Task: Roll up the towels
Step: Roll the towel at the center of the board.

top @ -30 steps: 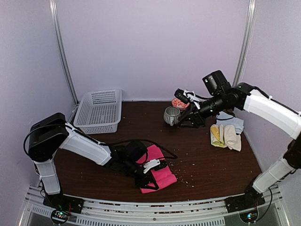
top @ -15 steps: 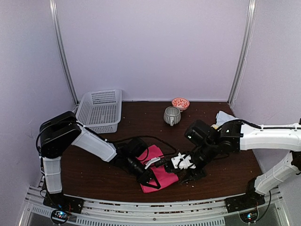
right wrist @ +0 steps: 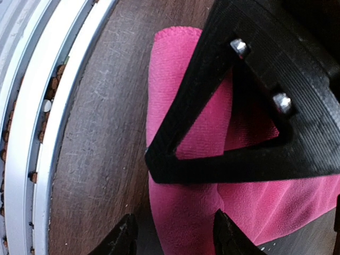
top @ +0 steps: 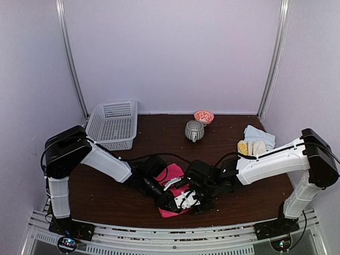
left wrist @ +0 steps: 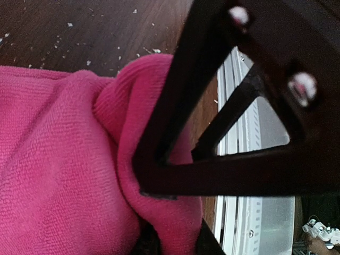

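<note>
The bright pink towel (top: 171, 172) lies partly folded near the table's front edge. My left gripper (top: 166, 201) is low over its near part. In the left wrist view the left gripper (left wrist: 175, 240) is shut on a raised fold of the pink towel (left wrist: 64, 159). My right gripper (top: 190, 203) is right beside it. In the right wrist view the right gripper (right wrist: 176, 236) is open, its fingers straddling the rolled edge of the pink towel (right wrist: 180, 212). A yellow towel (top: 243, 147), a cream towel (top: 259, 148) and a pale blue-grey towel (top: 260, 134) lie at the back right.
A white mesh basket (top: 111, 125) stands at the back left. A grey mug (top: 194, 130) and a small patterned bowl (top: 204, 116) stand at the back middle. The metal front rail (right wrist: 32, 133) runs close to the towel. Crumbs dot the wood.
My right arm has swung from beside the mug at the back down to the front, and its gripper has come to the pink towel. My left gripper has stayed on the towel.
</note>
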